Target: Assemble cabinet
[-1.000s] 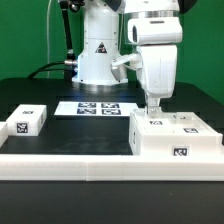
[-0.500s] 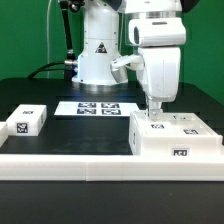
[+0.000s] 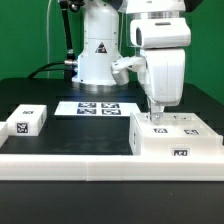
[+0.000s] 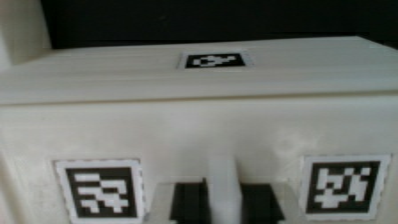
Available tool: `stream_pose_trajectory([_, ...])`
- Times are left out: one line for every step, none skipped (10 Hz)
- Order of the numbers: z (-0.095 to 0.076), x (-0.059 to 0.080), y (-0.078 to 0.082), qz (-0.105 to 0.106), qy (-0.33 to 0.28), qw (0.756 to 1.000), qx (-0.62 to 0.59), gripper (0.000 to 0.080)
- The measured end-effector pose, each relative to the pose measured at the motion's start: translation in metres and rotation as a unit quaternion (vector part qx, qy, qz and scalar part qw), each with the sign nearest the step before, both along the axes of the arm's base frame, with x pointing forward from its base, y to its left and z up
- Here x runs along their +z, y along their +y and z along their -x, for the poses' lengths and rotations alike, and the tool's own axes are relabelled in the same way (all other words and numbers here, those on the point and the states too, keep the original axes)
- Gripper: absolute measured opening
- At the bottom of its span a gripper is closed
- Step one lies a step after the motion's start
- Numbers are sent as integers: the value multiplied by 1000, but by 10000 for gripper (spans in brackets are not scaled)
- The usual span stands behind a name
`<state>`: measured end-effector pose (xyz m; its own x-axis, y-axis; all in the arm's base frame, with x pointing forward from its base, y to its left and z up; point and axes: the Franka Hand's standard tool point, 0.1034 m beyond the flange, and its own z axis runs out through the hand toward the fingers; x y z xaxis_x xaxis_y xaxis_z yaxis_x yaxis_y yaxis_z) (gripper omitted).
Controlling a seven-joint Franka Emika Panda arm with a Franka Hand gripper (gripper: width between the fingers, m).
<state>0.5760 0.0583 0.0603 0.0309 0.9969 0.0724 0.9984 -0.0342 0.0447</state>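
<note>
Slight end effector [image 3: 155, 114] drift over cabinet [image 3: 176, 146]

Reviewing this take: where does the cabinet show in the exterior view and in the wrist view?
Exterior view: the cabinet sits low at the exterior view's right, beneath the tool.
Wrist view: the cabinet fills nearly the whole picture.
Shared landmark: the tool, close over the cabinet's tagged top.

End effector [image 3: 157, 116] shifted slightly toward exterior view's right, along top of cabinet [image 3: 176, 143].
</note>
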Motion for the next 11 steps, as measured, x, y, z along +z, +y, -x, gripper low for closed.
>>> stream_pose_trajectory([0,0,0,0,0,1000,0,79])
stream_pose_trajectory([0,0,0,0,0,1000,0,248])
stream_pose_trajectory([0,0,0,0,0,1000,0,431])
stream_pose_trajectory([0,0,0,0,0,1000,0,567])
stream_pose_trajectory([0,0,0,0,0,1000,0,567])
stream_pose_trajectory([0,0,0,0,1,1000,0,733])
stream_pose_trajectory([0,-1,0,0,1,1000,0,779])
stream_pose_trajectory([0,0,-1,0,-1,1000,-4,779])
stream_pose_trajectory([2,8,-5,0,-8,1000,-28,795])
stream_pose_trajectory([9,15,-6,2,-9,999,-47,798])
stream_pose_trajectory([15,19,-7,4,-8,998,-63,798])
